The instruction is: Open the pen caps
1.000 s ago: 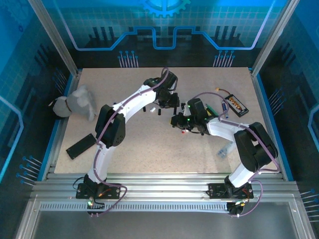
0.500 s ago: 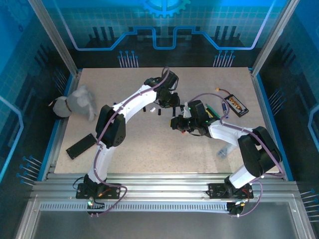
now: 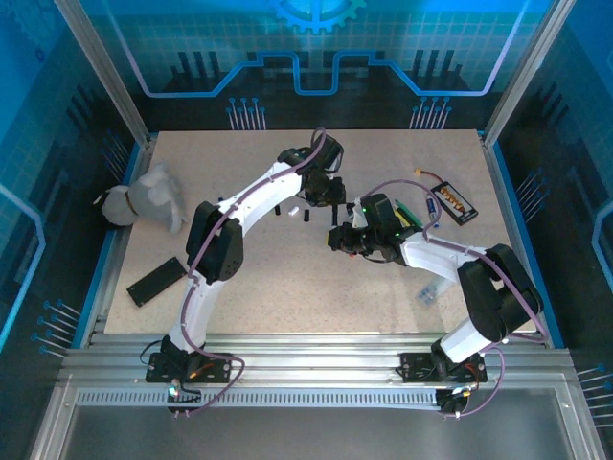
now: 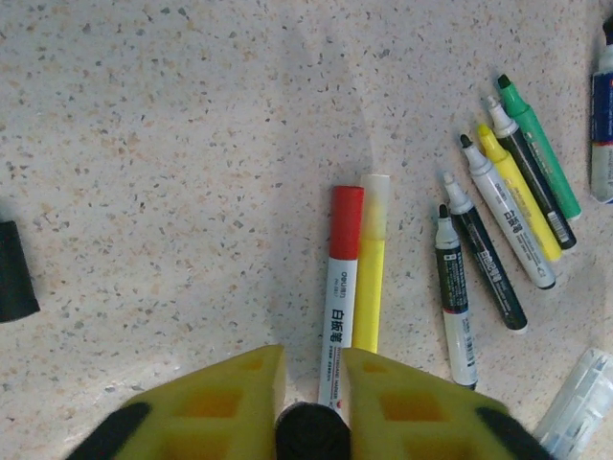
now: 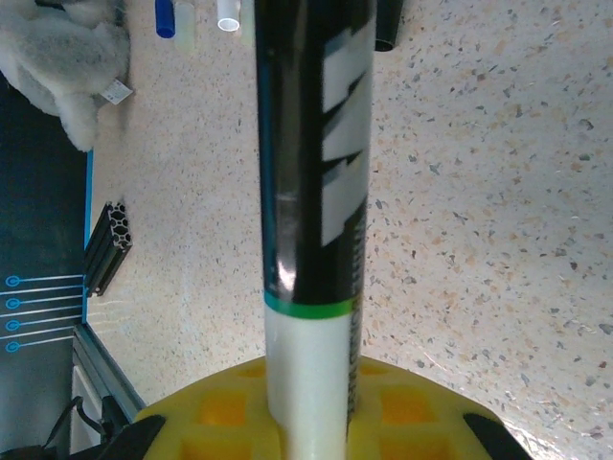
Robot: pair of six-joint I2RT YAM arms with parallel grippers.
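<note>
In the left wrist view my left gripper (image 4: pixel 312 355) is shut on a black pen cap (image 4: pixel 311 433), seen end-on between the yellow fingers (image 4: pixel 225 402). Below it on the table lie a red-capped white pen (image 4: pixel 338 287) and a capped yellow pen (image 4: pixel 371 268). Several uncapped pens (image 4: pixel 498 206) lie to the right. My right gripper (image 5: pixel 311 383) is shut on a black-and-white pen (image 5: pixel 311 192) with a green ring. In the top view the left gripper (image 3: pixel 326 195) hangs just behind the right gripper (image 3: pixel 343 238). Loose caps (image 3: pixel 291 208) lie left of them.
A grey plush toy (image 3: pixel 148 196) sits at the table's left edge, and a flat black slab (image 3: pixel 155 280) lies at the front left. A black and orange pack (image 3: pixel 452 201) with wires lies at the back right. A clear plastic piece (image 3: pixel 431 287) lies at the front right.
The right gripper has shifted slightly left with the pen. The left arm has barely moved.
</note>
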